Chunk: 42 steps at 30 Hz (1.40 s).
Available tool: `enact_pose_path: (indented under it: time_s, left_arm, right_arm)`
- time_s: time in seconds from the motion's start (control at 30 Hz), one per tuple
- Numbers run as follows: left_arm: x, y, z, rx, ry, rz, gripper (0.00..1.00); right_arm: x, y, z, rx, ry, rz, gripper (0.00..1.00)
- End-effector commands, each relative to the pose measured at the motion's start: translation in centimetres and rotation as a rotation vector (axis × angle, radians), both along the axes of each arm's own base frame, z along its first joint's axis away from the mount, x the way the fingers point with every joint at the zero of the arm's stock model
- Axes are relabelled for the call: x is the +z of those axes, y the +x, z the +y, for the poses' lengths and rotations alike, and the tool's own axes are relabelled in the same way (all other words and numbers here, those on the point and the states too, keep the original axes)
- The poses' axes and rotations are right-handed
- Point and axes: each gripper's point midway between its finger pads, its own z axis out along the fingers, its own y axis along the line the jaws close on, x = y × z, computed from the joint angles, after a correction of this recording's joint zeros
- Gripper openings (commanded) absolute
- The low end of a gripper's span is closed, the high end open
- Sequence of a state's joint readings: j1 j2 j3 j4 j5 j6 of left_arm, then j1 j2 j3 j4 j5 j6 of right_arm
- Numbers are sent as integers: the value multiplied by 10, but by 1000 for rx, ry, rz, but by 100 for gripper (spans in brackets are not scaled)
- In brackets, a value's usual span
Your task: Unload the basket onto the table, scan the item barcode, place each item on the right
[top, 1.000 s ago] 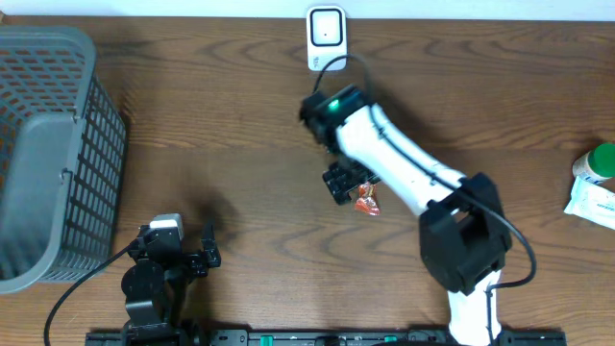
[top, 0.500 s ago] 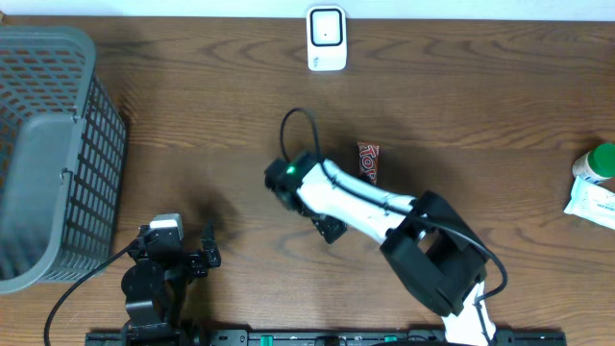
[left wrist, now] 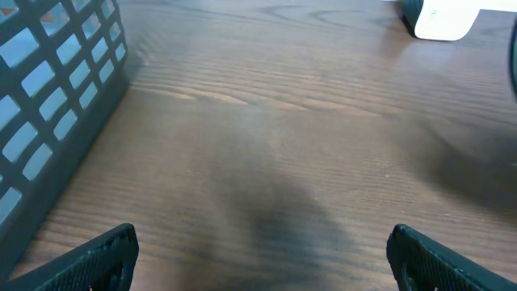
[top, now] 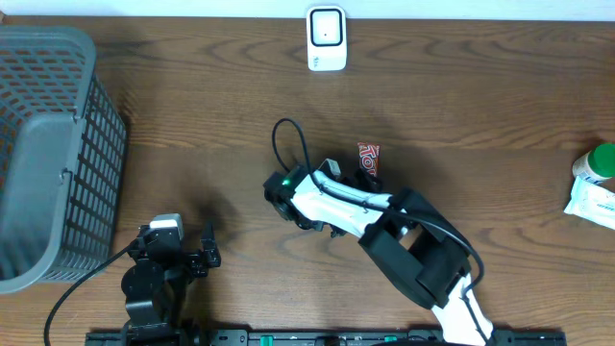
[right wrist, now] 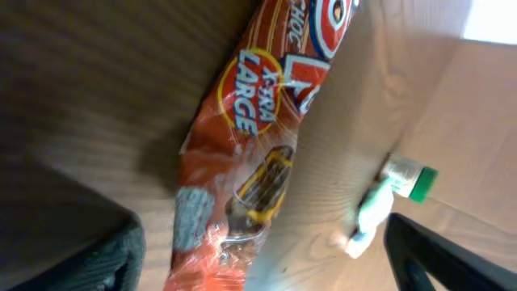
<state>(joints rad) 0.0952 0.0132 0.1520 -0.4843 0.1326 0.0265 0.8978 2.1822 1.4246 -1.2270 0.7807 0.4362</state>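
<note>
The item is an orange-red snack bar wrapper [top: 368,160] lying flat on the wooden table, right of centre. In the right wrist view the bar [right wrist: 258,145] runs away from the camera, and its crimped near end lies between the fingers. My right gripper [top: 348,175] [right wrist: 266,267] is open and straddles that end, with gaps on both sides. The white scanner [top: 326,38] stands at the table's back edge and also shows in the left wrist view [left wrist: 440,16]. My left gripper [top: 195,256] [left wrist: 262,263] rests open and empty at the front left.
A grey mesh basket [top: 48,154] [left wrist: 56,97] fills the left side. A green-capped tube [right wrist: 396,194] and a white packet [top: 591,197] lie at the far right edge. The folded right arm [top: 413,250] and its cable loop cover the table's middle.
The right arm has swung away from the scanner and folded low over the table. The bar lay under its gripper a second ago. It still lies in the same place, with the gripper at its near end.
</note>
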Motion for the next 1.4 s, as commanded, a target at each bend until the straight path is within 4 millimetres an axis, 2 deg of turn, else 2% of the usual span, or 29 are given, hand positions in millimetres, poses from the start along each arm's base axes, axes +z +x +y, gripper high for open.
enact_pose_path:
  time_s: [0.0, 0.17, 0.23, 0.27, 0.3, 0.33, 0.37, 0.57, 0.63, 0.73, 0.87, 0.97, 1.03, 1.1, 1.17, 1.27, 1.37]
  left_arm:
    - [-6, 0, -3, -17, -9, 12, 98]
    - [-6, 0, -3, -17, -9, 12, 98]
    - [-6, 0, -3, -17, -9, 12, 98]
    - [-6, 0, -3, -17, -9, 12, 98]
    - [-6, 0, -3, -17, -9, 12, 98]
    - [-6, 0, -3, -17, -9, 12, 98]
    - [-6, 0, -3, -17, -9, 12, 98]
    - [-6, 0, -3, -17, -9, 12, 98]
    - [-6, 0, -3, -17, -9, 12, 98]
    - [-6, 0, -3, -17, -9, 12, 98]
    - [-6, 0, -3, -17, -9, 12, 98]
    - [-6, 0, -3, -17, -9, 12, 98]
    - [-6, 0, -3, -17, -9, 12, 98]
    - [-6, 0, -3, -17, -9, 12, 98]
    - [-6, 0, -3, -17, -9, 12, 98]
    - [-6, 0, -3, -17, -9, 12, 98]
    - [-6, 0, -3, -17, -9, 12, 98]
  right_arm:
    - [-30, -4, -11, -18, -66, 36, 82]
    - [-48, -13, -19, -33, -119, 83, 66]
    - [-53, -15, -20, -37, -125, 94, 54]
    - [-56, -15, -20, -39, -121, 98, 39]
    - [-57, -15, -20, -40, -119, 97, 15]
    - [-58, -15, -19, -40, -115, 94, 4]
    - [-58, -14, -18, -39, -111, 90, 1]
    - [-54, -11, -16, -37, -107, 81, 1]
    - [-46, -11, -13, -44, -97, 86, 1]
    - [-26, -17, 3, -83, 5, 156, 1]
    - [6, -41, 52, 8, 325, 440, 1]
    - [47, -56, 84, 93, 624, 581, 1]
    - [79, -67, 96, 135, 820, 666, 1]
    - [111, -74, 102, 153, 1012, 727, 1]
    - [140, -72, 102, 185, 1184, 754, 1]
    - [159, -54, 92, 164, 1340, 735, 1]
    - [161, -33, 80, 103, 1488, 732, 1]
